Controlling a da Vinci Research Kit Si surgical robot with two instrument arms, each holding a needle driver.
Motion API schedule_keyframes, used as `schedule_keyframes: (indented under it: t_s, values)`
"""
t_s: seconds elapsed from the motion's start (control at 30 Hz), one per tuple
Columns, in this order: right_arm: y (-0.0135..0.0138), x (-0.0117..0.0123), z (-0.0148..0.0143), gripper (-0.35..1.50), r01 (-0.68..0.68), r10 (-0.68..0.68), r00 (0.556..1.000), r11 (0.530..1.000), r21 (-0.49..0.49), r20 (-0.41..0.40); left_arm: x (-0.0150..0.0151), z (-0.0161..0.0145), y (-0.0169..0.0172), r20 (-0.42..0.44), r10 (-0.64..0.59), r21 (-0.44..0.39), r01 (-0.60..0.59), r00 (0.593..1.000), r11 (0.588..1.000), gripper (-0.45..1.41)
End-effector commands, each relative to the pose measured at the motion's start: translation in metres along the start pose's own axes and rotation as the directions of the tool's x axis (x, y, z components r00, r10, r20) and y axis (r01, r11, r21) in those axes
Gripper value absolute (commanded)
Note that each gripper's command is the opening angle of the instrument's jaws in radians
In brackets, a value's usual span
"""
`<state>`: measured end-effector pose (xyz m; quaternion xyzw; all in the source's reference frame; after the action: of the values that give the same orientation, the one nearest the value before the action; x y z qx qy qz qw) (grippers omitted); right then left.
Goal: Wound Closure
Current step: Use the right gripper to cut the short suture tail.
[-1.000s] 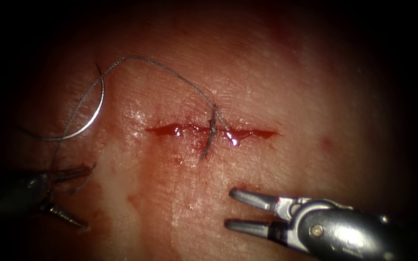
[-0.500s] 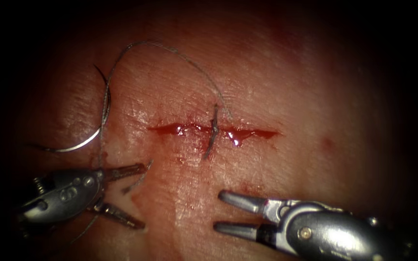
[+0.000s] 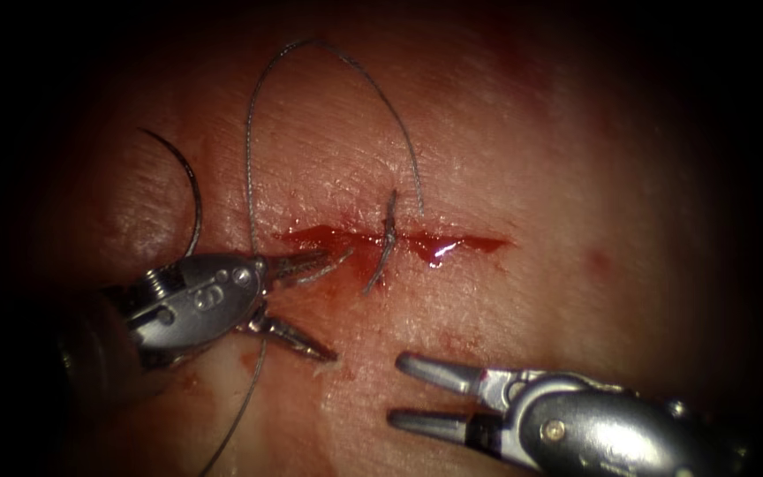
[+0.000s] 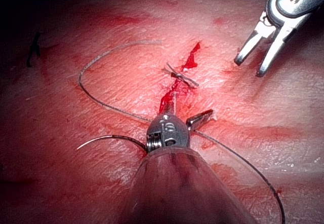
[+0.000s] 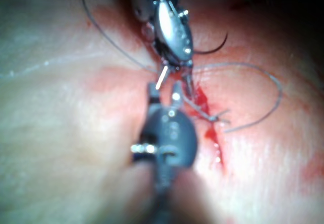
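Endoscope view: your left claw (image 3: 324, 307) sits at the left end of the cut (image 3: 461, 243), released, with its upper jaw lying over the red fluid (image 3: 320, 237) and its lower jaw angled down toward the right claw. It holds nothing firmly that you can confirm. The thread (image 3: 249, 159) runs down past the base of its jaws, and you cannot tell whether it is caught there. From that point the thread loops up and over to a point just above the cut, right of the stitch (image 3: 388, 238) crossing its middle. The needle (image 3: 192, 190) lies free on the tissue (image 3: 532, 159) to the left of the cut, just above the left tool and not in the tissue. Your right claw (image 3: 399, 389) is released and empty, below the cut, apart from the thread and the needle.
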<state>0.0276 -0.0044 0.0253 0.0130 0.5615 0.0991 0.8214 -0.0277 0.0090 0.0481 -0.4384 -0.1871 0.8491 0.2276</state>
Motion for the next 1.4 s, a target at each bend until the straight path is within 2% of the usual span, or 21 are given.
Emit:
schedule_keyframes:
  t_s: [0.03,0.17,0.37,0.57,0.67,0.7,0.77,1.0,1.17,1.4]
  values:
    - [0.0004,0.0000,0.0009,0.29,0.004,-0.004,1.000,1.000,-0.002,-0.003,-0.0001,0.0005,-0.0009,0.000,0.005,0.004,-0.005,1.000,1.000,0.64]
    - [0.0003,0.0001,0.0009,0.29,-0.001,0.001,1.000,1.000,0.000,-0.004,-0.0017,-0.0012,-0.0034,0.011,0.013,0.061,-0.014,1.000,0.998,0.64]
    - [0.0003,0.0001,0.0009,0.29,-0.001,0.001,1.000,1.000,0.000,-0.004,-0.0036,-0.0033,-0.0060,0.025,0.014,0.091,-0.016,1.000,0.996,0.64]
    - [0.0002,0.0001,0.0009,0.29,-0.001,0.001,1.000,1.000,0.000,-0.004,-0.0031,-0.0047,-0.0071,0.031,-0.005,0.105,0.002,0.999,0.994,0.69]
    - [0.0003,0.0001,0.0009,0.29,-0.001,0.001,1.000,1.000,0.000,-0.004,-0.0010,-0.0057,-0.0058,-0.032,-0.025,0.075,0.027,0.999,0.997,0.71]
    - [0.0003,0.0001,0.0009,0.29,-0.001,0.001,1.000,1.000,0.000,-0.004,0.0007,-0.0063,-0.0047,-0.100,-0.038,0.045,0.043,0.994,0.998,0.69]
    - [0.0003,0.0001,0.0009,0.31,-0.002,0.002,1.000,1.000,0.000,-0.004,0.0026,-0.0070,-0.0033,-0.157,-0.051,0.017,0.054,0.986,0.998,0.69]
    - [0.0003,0.0001,0.0008,0.31,-0.002,0.002,1.000,1.000,0.000,-0.004,0.0087,-0.0097,0.0018,-0.268,-0.061,-0.079,0.041,0.961,0.996,0.69]
    - [0.0004,0.0001,0.0007,0.31,-0.002,0.002,1.000,1.000,0.001,-0.004,0.0091,-0.0097,0.0034,-0.301,-0.055,-0.092,0.028,0.952,0.995,0.69]
    - [0.0016,0.0007,-0.0006,0.29,-0.013,0.013,1.000,1.000,-0.001,-0.003,0.0071,-0.0075,0.0045,-0.332,-0.029,-0.079,0.003,0.943,0.997,0.64]
